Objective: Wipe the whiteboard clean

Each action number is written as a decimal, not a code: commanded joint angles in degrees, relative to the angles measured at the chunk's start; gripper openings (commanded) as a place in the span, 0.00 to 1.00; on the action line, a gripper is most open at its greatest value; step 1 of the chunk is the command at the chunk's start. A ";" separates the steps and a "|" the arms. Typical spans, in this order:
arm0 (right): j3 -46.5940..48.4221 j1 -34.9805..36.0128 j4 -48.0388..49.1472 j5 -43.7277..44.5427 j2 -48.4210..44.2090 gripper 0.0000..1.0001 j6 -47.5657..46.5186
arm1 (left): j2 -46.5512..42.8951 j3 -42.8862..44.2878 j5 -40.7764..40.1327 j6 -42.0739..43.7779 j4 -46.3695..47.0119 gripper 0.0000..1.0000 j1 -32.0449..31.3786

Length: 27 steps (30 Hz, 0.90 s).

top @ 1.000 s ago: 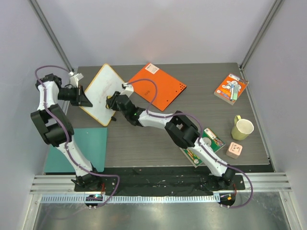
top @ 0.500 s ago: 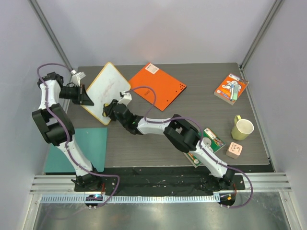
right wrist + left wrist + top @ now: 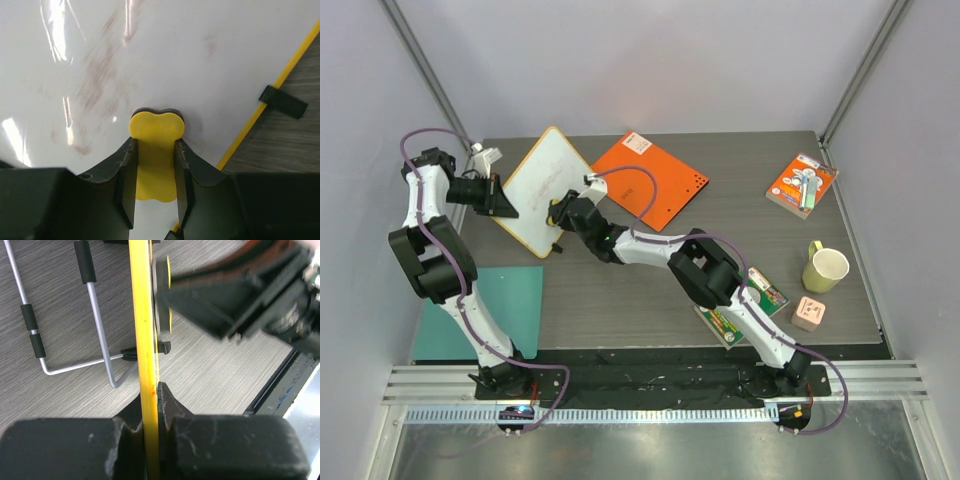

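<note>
whiteboard (image 3: 535, 185) rim in left tool (image 3: 151, 397); eraser (image 3: 156, 125) in right tool (image 3: 155, 147) touches face

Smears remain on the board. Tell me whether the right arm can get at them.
Probably yes: the right tool holds the yellow eraser against the whiteboard, and the smears lie just beside it with nothing between.

I'm looking into a robotics lab test cell: a dark wood-grain table (image 3: 620, 300) boxed in by plain pale wall panels (image 3: 640, 60) behind and beside it, metal frame posts (image 3: 428, 75) at its far corners, and an aluminium rail (image 3: 430, 385) along its near edge beside a black mounting plate (image 3: 660, 375).
</note>
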 commanded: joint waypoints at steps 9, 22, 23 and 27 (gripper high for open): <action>6.65 -2.47 -3.88 2.57 6.03 0.01 -2.87 | 0.72 -2.07 1.35 9.95 -4.12 0.00 -3.96; -0.38 4.65 -1.25 -4.46 3.85 0.01 -2.34 | 0.90 -2.60 2.06 10.21 -4.30 0.00 -3.96; -0.47 5.09 -1.25 -4.64 3.75 0.01 -2.26 | 0.81 -2.60 2.06 10.21 -4.30 0.00 -3.96; 0.49 6.32 -1.68 -4.90 3.84 0.01 -2.78 | 0.72 -2.69 1.97 10.12 -4.30 0.00 -3.96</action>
